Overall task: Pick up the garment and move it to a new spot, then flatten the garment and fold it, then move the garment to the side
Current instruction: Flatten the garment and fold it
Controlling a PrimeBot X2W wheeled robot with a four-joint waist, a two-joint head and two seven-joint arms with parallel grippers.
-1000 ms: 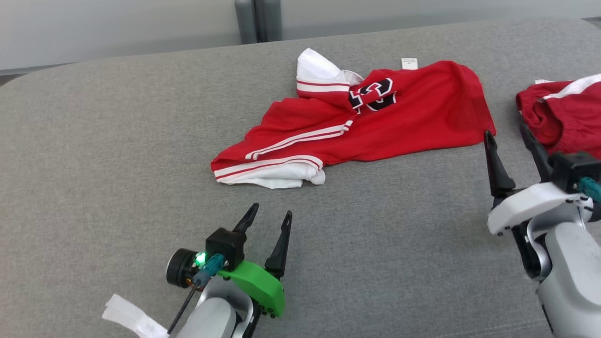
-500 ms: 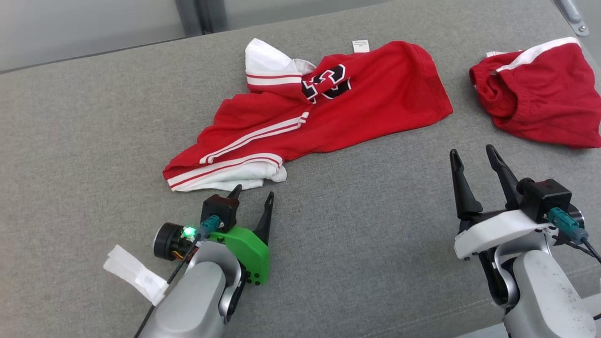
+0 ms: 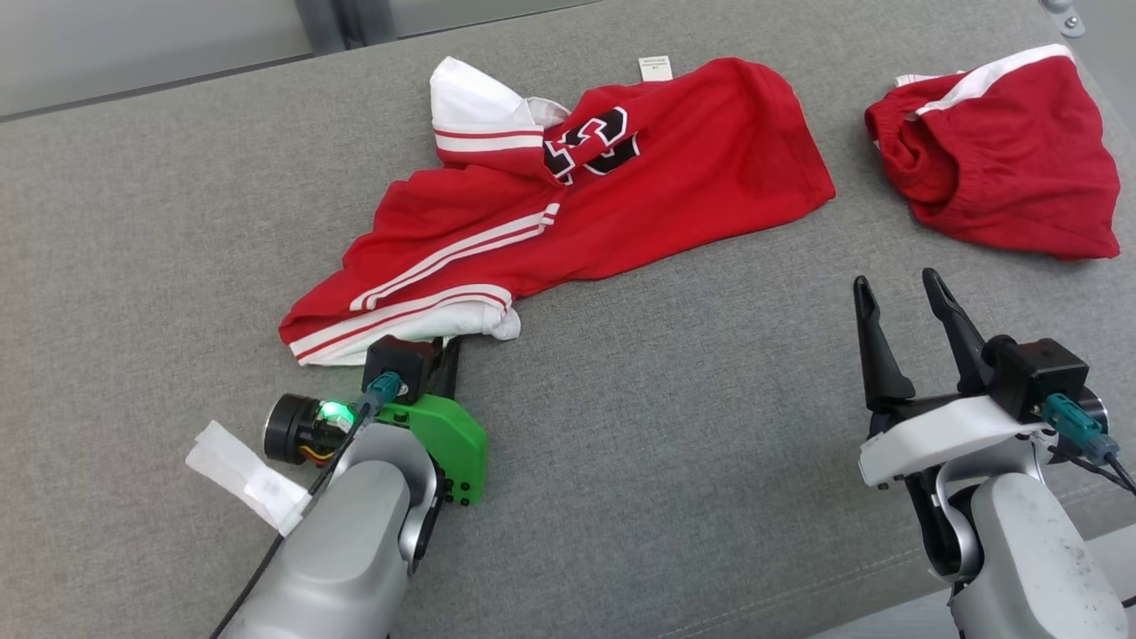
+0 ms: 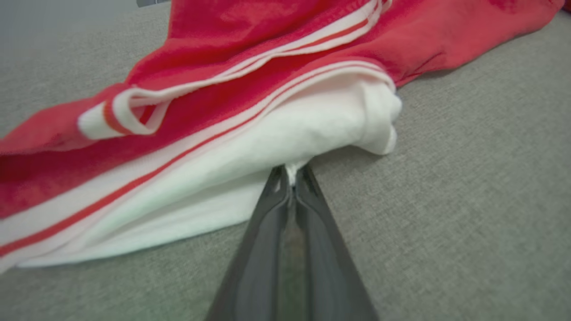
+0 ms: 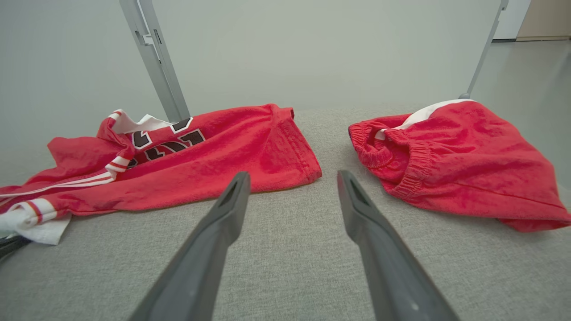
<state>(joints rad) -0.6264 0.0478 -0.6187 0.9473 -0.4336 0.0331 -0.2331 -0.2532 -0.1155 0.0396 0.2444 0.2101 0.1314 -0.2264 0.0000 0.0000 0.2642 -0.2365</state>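
Red jersey judged soft, limp, light. Left gripper pinches its seven-o'clock white hem; right gripper stands wide.

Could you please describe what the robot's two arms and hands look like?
Both forearms are pale grey metal. The left hand has two long, dark, tapered fingers on a green bracket, with a teal connector, a black cable and a lit green lamp. The right hand has the same fingers on a white bracket, with its own teal connector.
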